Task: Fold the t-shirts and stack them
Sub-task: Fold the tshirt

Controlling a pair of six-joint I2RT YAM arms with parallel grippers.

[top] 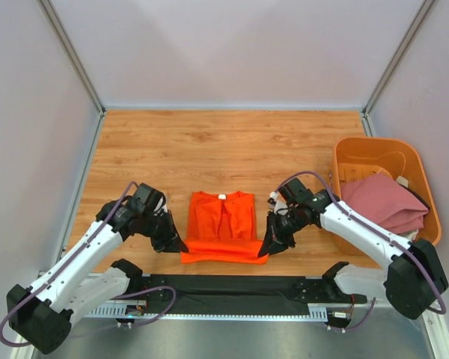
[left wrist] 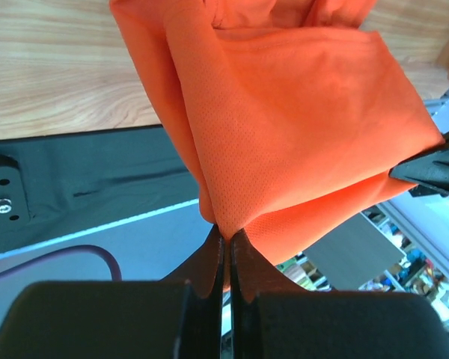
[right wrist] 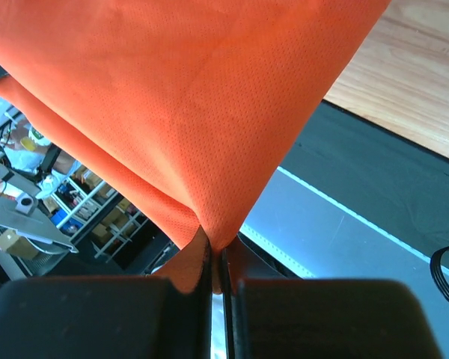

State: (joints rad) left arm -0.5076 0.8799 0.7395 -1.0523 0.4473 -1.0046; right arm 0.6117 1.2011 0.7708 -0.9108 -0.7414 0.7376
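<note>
A bright orange t-shirt (top: pixel 223 226) lies on the wooden table near its front edge, sleeves folded inward, collar toward the back. My left gripper (top: pixel 182 247) is shut on its near left corner, and the cloth (left wrist: pixel 284 120) rises from the pinched jaws in the left wrist view. On the other side my right gripper (top: pixel 265 252) is shut on the near right corner, the cloth (right wrist: pixel 179 97) stretched up from it. A dusty pink t-shirt (top: pixel 385 202) lies crumpled in the orange tub at the right.
The rigid orange plastic tub (top: pixel 374 147) stands at the table's right edge, with white items beside the pink cloth. A black strip (top: pixel 232 288) runs along the front edge between the arm bases. Grey walls enclose the table on three sides.
</note>
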